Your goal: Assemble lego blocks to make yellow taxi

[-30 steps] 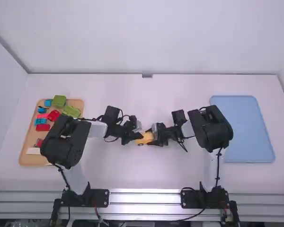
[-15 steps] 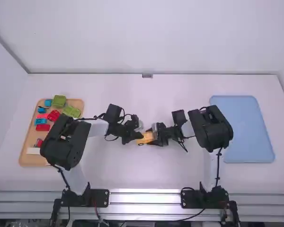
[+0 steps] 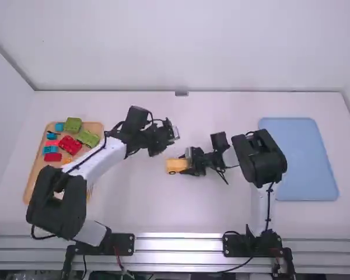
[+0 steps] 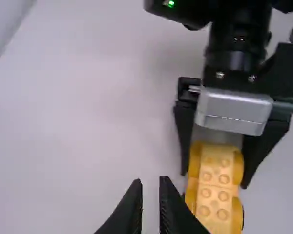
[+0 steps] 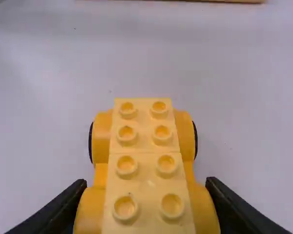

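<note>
In the high view, the left gripper (image 3: 165, 140) hangs farther from the bases than the yellow car (image 3: 176, 165); the right gripper (image 3: 191, 167) holds the car's right end. In the left wrist view, the left gripper (image 4: 150, 182) is slightly open with nothing between its fingertips, and the yellow car (image 4: 215, 190) sits between the other arm's fingers. The right wrist view has the right gripper (image 5: 145, 185) shut on the near-end wheels of the yellow car (image 5: 144, 151). Two pale yellow studded bricks lie end to end along the car's top.
At the far left, a wooden tray (image 3: 30, 185) carries green bricks (image 3: 73, 125), red bricks (image 3: 70, 144) and blue bricks (image 3: 50, 149), partly under the left arm. A blue tray (image 3: 306, 157) lies on the right, behind and beside the right arm.
The left gripper has moved off the car, away from the bases, and its arm has shifted, uncovering an orange piece in the wooden tray. The right gripper and car have stayed put.
</note>
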Robot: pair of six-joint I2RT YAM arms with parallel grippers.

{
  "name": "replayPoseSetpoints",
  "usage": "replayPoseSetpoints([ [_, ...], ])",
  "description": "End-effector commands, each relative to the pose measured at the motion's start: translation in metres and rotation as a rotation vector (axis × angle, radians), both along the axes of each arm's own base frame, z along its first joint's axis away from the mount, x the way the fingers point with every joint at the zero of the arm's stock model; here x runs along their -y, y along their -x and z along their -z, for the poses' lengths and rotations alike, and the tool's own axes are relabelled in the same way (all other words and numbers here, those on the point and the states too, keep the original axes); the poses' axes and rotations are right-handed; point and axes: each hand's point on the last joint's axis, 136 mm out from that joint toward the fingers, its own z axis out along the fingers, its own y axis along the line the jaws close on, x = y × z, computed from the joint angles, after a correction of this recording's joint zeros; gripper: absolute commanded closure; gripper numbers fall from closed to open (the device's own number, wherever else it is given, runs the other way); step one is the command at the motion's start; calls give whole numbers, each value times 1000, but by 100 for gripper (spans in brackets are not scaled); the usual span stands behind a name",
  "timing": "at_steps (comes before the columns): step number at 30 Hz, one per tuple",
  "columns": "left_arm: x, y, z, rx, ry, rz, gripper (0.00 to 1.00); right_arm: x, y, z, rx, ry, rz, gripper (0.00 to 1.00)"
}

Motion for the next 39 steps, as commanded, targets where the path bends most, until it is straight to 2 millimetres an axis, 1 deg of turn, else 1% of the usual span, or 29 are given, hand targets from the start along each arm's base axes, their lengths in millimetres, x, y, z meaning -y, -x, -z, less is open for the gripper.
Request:
replayPoseSetpoints([
  [1, -20, -9, -5, 10, -43, -107, 95, 7, -9, 22, -5, 117, 67, 42],
  [2, -25, -11, -7, 2, -42, -141, 98, 8, -11, 24, -1, 129, 76, 42],
  [5, -32, -15, -8, -53, 0, -223, 98, 10, -16, 27, 8, 157, 96, 42],
  [7, -37, -15, -5, -87, 12, -266, 98, 10, -18, 26, 11, 155, 96, 42],
  [10, -40, -14, 0, -92, 15, -275, 98, 10, -19, 25, 13, 155, 99, 42],
  [11, -40, -14, 2, -85, 15, -274, 96, 10, -19, 25, 19, 155, 96, 42],
  [13, -40, -14, 3, -82, 17, -274, 88, 10, -19, 26, 19, 156, 95, 36],
  [15, -40, -15, 3, -77, 18, -276, 74, 10, -19, 25, 20, 154, 95, 15],
  [16, -39, -15, 3, -76, 19, -273, 59, 10, -19, 25, 20, 154, 95, 11],
  [17, -39, -15, 3, -73, 20, -274, 35, 10, -19, 25, 21, 153, 96, 9],
  [18, -40, -16, 2, -70, 21, -276, 1, 11, -20, 23, 23, 151, 98, 7],
  [21, -42, -19, 0, -61, 26, -281, 1, 14, -25, 13, 0, 138, 127, 1],
  [23, -41, -20, -1, -52, 28, -281, 1, 19, -28, -1, -16, 144, 148, 2],
  [24, -42, -22, -2, -46, 31, -283, 1, 23, -26, -11, -15, 150, 145, 2],
  [25, -42, -22, -2, -45, 31, -283, 1, 24, -26, -12, -14, 151, 144, 2],
  [28, -48, -25, -3, -53, 41, -314, 1, 40, -22, -41, -2, 202, 165, 2],
  [29, -51, -27, -3, -56, 43, -332, 1, 44, -22, -46, -1, 220, 178, 2],
  [30, -58, -30, -2, -73, 46, -384, 1, 52, -21, -57, 3, 260, 206, 2],
  [32, -63, -32, 0, -87, 43, -425, 1, 59, -20, -66, 12, 293, 229, 2],
  [33, -67, -33, 2, -103, 42, -463, 1, 66, -19, -76, 30, 328, 254, 2],
  [35, -67, -30, 4, -131, 47, -477, 1, 73, -20, -88, 67, 369, 286, 2],
  [36, -67, -30, 5, -131, 46, -475, 1, 74, -21, -89, 71, 373, 290, 2],
  [37, -67, -28, 7, -141, 34, -479, 1, 77, -23, -96, 97, 386, 306, 2],
  [39, -73, -29, 10, -138, 8, -505, 1, 79, -25, -100, 123, 400, 319, 2],
])
